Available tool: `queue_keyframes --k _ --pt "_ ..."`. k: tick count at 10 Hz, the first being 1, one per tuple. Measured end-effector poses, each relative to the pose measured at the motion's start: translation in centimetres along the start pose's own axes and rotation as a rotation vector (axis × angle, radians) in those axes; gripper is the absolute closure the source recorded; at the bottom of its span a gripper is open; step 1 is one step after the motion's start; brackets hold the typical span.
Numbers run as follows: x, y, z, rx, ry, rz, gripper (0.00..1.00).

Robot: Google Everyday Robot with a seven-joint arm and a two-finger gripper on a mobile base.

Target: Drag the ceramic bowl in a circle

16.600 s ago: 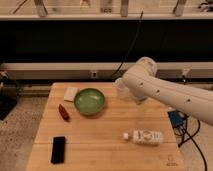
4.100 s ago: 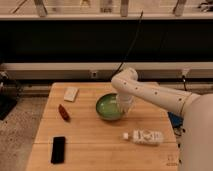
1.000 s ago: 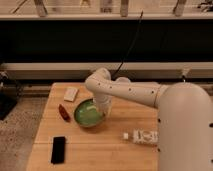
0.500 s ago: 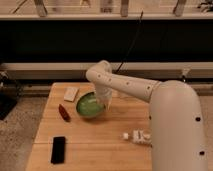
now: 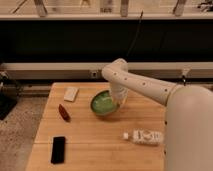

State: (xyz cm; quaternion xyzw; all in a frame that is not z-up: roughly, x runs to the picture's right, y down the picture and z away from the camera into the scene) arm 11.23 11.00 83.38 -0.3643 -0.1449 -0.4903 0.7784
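Note:
The green ceramic bowl [image 5: 103, 104] sits upright on the wooden table [image 5: 95, 137], in its back middle part. My gripper [image 5: 119, 101] reaches down from the white arm's elbow [image 5: 117, 71] onto the bowl's right rim and touches it there. The arm hides the far right part of the rim.
A white block [image 5: 71, 93] lies at the back left. A small red item [image 5: 63, 112] lies left of the bowl. A black phone [image 5: 58, 149] lies front left. A clear bottle [image 5: 144, 136] lies on its side front right. A dark wall runs behind the table.
The bowl and my gripper have moved away from the front and to the right over the last second. The other items have not moved.

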Motion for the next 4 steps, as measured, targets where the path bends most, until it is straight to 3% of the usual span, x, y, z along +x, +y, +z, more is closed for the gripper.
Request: queue_keyframes --k 4 --pt "-3.4 4.2 0.4 -0.016 0.002 0.000 1.00"
